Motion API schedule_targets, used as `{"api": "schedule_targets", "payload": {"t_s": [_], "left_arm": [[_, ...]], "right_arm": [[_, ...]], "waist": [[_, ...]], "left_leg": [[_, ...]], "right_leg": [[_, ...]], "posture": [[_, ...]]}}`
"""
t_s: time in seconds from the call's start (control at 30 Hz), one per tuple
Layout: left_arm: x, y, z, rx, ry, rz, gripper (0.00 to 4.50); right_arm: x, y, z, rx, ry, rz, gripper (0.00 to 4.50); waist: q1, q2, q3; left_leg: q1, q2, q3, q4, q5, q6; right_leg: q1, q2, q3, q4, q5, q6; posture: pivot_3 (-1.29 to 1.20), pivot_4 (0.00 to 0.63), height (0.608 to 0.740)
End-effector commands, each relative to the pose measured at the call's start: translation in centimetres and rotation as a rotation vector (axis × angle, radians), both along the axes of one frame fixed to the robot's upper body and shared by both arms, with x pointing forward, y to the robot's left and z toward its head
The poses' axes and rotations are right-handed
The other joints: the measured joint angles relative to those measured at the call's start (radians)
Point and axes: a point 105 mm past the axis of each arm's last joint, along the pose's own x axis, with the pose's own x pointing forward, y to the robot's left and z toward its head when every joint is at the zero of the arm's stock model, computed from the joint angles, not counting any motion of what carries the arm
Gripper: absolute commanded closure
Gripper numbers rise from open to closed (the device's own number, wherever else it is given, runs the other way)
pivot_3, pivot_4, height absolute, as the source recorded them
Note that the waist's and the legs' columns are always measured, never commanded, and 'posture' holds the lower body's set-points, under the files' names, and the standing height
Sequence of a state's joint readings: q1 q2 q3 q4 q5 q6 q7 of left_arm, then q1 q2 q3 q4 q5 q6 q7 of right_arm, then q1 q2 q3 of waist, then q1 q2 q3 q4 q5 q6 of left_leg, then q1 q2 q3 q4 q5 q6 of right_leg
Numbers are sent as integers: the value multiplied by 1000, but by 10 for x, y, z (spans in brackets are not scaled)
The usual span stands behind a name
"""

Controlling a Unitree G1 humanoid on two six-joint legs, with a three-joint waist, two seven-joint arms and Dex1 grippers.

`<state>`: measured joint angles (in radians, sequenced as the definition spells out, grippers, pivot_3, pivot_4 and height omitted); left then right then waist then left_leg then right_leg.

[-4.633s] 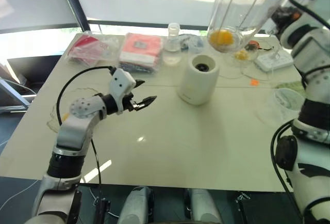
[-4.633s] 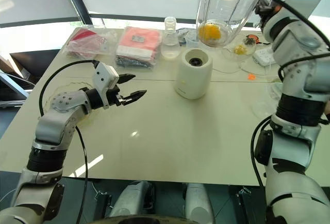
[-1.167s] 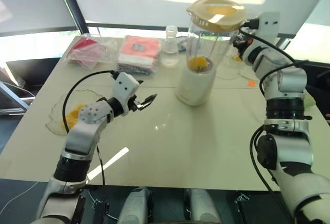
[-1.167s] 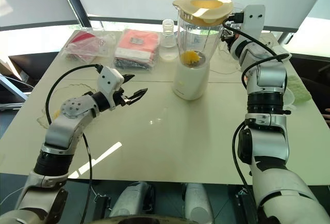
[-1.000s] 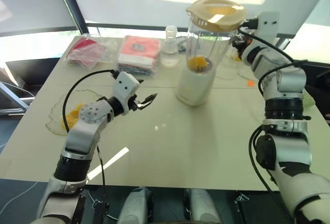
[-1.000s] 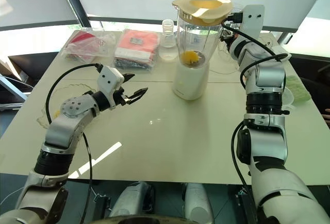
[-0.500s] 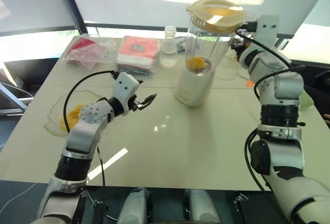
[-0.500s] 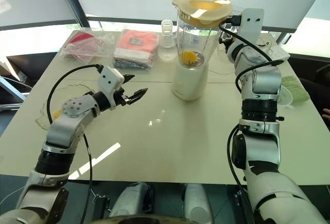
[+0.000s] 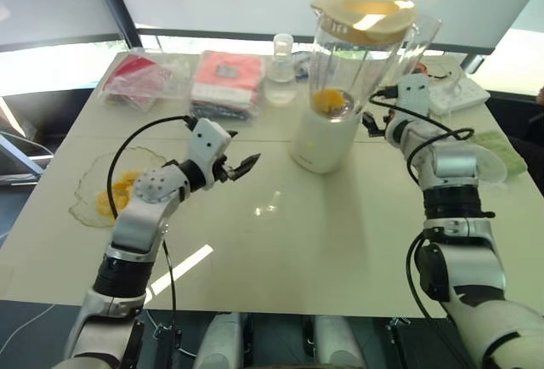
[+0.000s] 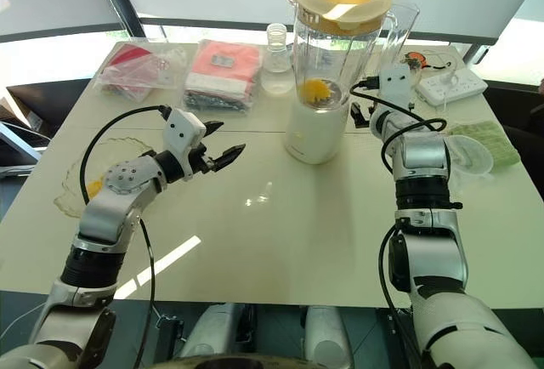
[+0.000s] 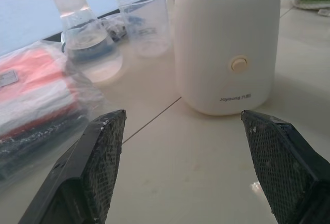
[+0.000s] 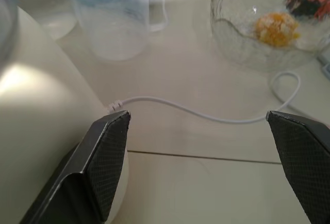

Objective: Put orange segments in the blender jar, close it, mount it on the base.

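The clear blender jar (image 9: 361,54) stands upright on the white base (image 9: 320,141), with a cream lid (image 9: 364,3) on its mouth. Orange segments (image 9: 328,99) lie at the jar's bottom. More orange segments (image 9: 117,192) lie on a clear plate (image 9: 85,207) at the left. My right gripper (image 9: 374,122) is open just right of the base, below the jar's handle, with nothing between its fingers (image 12: 105,157). My left gripper (image 9: 241,165) hovers open over the table left of the base (image 11: 227,48) and holds nothing.
Two plastic-wrapped red packets (image 9: 225,80) and a small glass flask (image 9: 280,71) stand behind the base. A clear cup (image 11: 144,20), a glass bowl (image 12: 263,28) and a white cable (image 12: 206,113) lie behind my right gripper. A power strip (image 9: 459,93) and green cloth (image 9: 497,144) lie at the far right.
My right gripper has come off the jar's upper side, opened wide and sunk beside the base. The jar stays on the base. My left arm has kept still.
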<state>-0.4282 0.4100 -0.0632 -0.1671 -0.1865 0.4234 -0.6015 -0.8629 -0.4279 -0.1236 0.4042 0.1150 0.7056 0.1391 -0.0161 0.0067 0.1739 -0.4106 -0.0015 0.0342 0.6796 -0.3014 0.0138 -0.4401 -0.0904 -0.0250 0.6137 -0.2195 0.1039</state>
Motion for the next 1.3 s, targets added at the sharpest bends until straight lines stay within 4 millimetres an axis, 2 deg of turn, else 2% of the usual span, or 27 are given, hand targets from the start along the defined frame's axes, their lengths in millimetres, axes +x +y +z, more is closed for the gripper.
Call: {"api": "schedule_targets", "payload": {"t_s": [0.03,0.27,0.53,0.77,0.97,1.07,1.2,1.3], "left_arm": [[0,-1,14,-15,-61,-3,789],[-1,0,14,-16,-57,-1,789],[-1,-1,12,-16,-51,-7,789],[1,-2,12,-13,-50,-8,789],[1,-4,12,-8,-53,-15,789],[1,-2,13,-11,-54,-10,789],[-2,6,16,-46,-48,8,789],[-4,13,21,-101,-32,36,789]], "right_arm": [[-1,0,28,-73,-109,20,37],[-14,-2,41,-50,-126,47,37],[-34,-6,33,-42,-75,60,37],[-47,-13,61,-33,-130,50,37],[-51,-19,76,-18,-164,27,37],[-55,-20,77,-18,-163,26,37],[-69,-20,73,-26,-138,43,37],[-87,-18,72,-51,-122,68,37]], "waist": [[1,0,0],[3,0,0],[5,0,0],[5,0,0],[4,0,0],[5,0,0],[7,0,0],[6,0,0]], "left_leg": [[0,0,0,0,0,0],[0,0,-1,1,0,0],[1,0,-3,2,0,0],[1,0,-3,3,0,0],[1,0,-3,3,0,0],[1,0,-3,3,0,0],[1,0,-4,3,0,0],[1,0,-4,3,0,0]], "right_leg": [[0,0,0,0,0,0],[2,0,0,1,0,0],[3,1,-1,1,0,0],[3,1,-2,2,0,0],[4,1,-2,2,0,0],[4,1,-2,2,0,0],[4,1,-2,1,0,0],[5,1,-2,1,0,0]], "posture": [[0,150,740],[0,150,740],[0,150,740],[0,150,740],[0,150,740],[0,150,740],[0,150,740],[0,150,740]]}}
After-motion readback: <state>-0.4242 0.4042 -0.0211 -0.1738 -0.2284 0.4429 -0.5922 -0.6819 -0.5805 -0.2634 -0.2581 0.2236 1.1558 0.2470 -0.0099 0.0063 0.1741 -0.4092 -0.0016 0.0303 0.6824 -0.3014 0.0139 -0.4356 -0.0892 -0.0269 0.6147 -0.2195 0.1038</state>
